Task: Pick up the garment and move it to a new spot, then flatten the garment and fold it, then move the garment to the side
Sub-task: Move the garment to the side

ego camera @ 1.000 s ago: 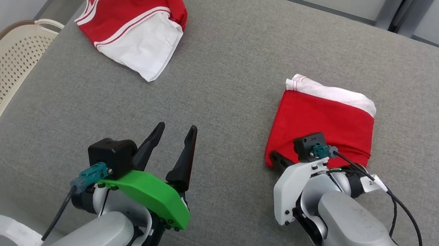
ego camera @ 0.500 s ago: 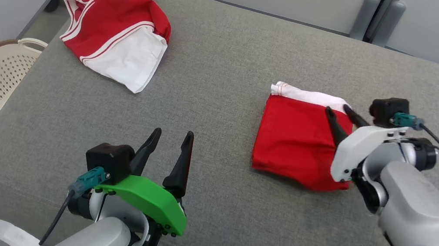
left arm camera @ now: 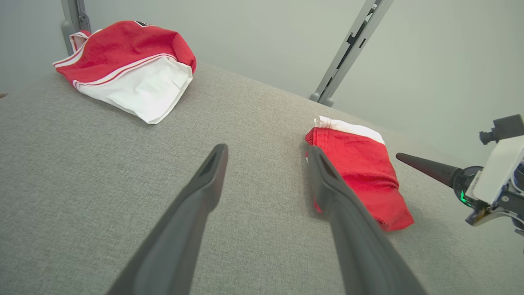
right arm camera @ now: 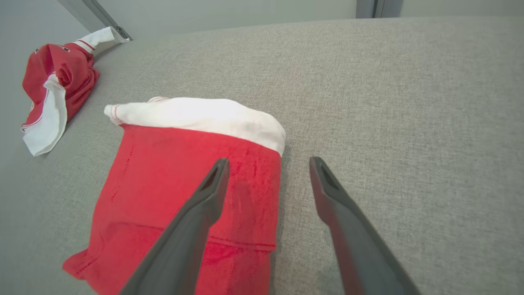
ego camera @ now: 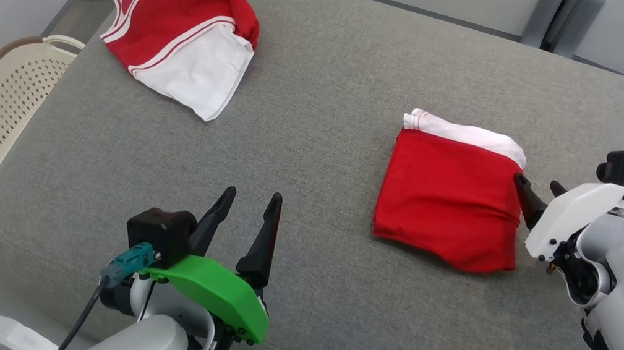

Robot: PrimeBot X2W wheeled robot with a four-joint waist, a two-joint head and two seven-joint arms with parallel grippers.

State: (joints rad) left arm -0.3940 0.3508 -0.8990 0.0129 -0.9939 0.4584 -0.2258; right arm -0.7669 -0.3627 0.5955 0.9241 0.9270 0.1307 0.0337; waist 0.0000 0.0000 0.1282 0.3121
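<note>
The folded garment (ego camera: 451,200) looked soft, light and limp, a knit that would sag and come unfolded if pinched by one layer only. A sound hold would likely be the stacked edge at its 3 o'clock side, all layers taken together, or a slide along the grey cushion (ego camera: 324,139), whose coarse weave would probably drag at it. It was a neat red rectangle with a white band along its 12 o'clock edge and a few shallow creases toward 6 o'clock. It lay flat at about 3 o'clock on the cushion. The right gripper (ego camera: 536,183) stood at that 3 o'clock edge, released and empty, one finger above the red cloth and the other above bare cushion. The left gripper (ego camera: 253,193) hung at 6 o'clock, spread wide and grasping nothing. A crumpled red-and-white jersey (ego camera: 182,23) sat at 10 o'clock.
</note>
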